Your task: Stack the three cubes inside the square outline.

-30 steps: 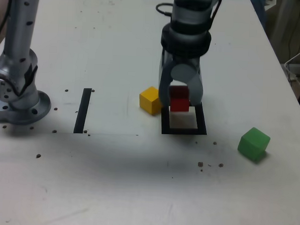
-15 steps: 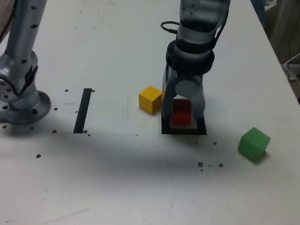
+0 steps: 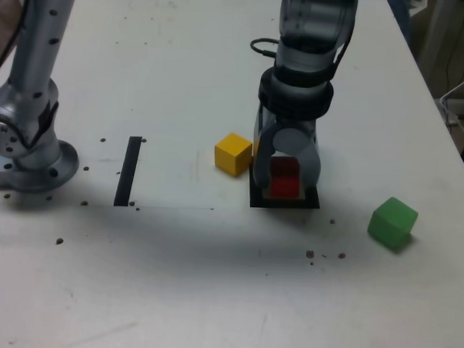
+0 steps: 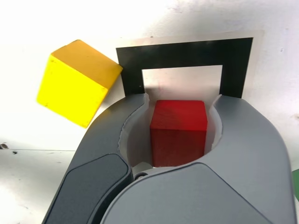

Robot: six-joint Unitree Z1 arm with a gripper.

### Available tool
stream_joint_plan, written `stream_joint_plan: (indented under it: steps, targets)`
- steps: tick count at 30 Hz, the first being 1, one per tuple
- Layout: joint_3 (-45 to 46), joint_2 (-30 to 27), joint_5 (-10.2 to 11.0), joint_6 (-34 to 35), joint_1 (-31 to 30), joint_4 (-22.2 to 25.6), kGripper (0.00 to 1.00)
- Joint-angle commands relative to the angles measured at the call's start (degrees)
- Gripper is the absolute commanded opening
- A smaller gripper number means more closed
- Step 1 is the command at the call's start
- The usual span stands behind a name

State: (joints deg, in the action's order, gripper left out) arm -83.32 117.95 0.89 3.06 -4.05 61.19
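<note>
Lowered since the earliest exterior frame, the red cube (image 4: 178, 133) and the gripper (image 4: 183, 97) have also shifted slightly toward the exterior view's right. The cube lies between the two curved fingers, its upper edge near their tips; the wrist view shows narrow gaps between it and the tips on both sides, the jaws standing slightly open around it. Contact deeper between the fingers cannot be determined. In the exterior view, the cube appears within the square outline (image 3: 285, 202), whose nearer border is exposed; whether its base rests on the surface is unclear.

The yellow cube (image 3: 234, 154) lies outside the outline, just beside its border on the exterior view's left, and is turned at an angle to it. The green cube (image 3: 393, 223) rests well apart, toward the exterior view's right. Farther left in that view are the straight black strip (image 3: 128, 171) and the arm's base (image 3: 38, 169), all upon the white tabletop (image 3: 173, 279).
</note>
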Motion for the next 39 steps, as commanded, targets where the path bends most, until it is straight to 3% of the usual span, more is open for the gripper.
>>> stream_joint_plan:
  steps: [1, 4, 8, 17, 27, 33, 39]
  targets:
    - [0.65, -0.90, -0.04, -0.32, -0.07, -0.73, 0.78]
    - [1.51, -1.53, -0.01, -0.65, -0.06, -1.29, 0.93]
    - [1.88, -1.95, 0.04, -0.70, -0.07, -1.17, 0.99]
    - [1.05, -5.54, 0.74, -0.72, -0.22, 1.33, 0.99]
    - [2.33, -13.43, 2.77, 0.06, 0.69, 7.96, 1.00]
    - [6.90, -16.19, 2.86, 0.53, 4.00, 7.69, 1.00]
    - [10.65, -18.58, 6.07, -7.13, 6.64, 6.38, 1.00]
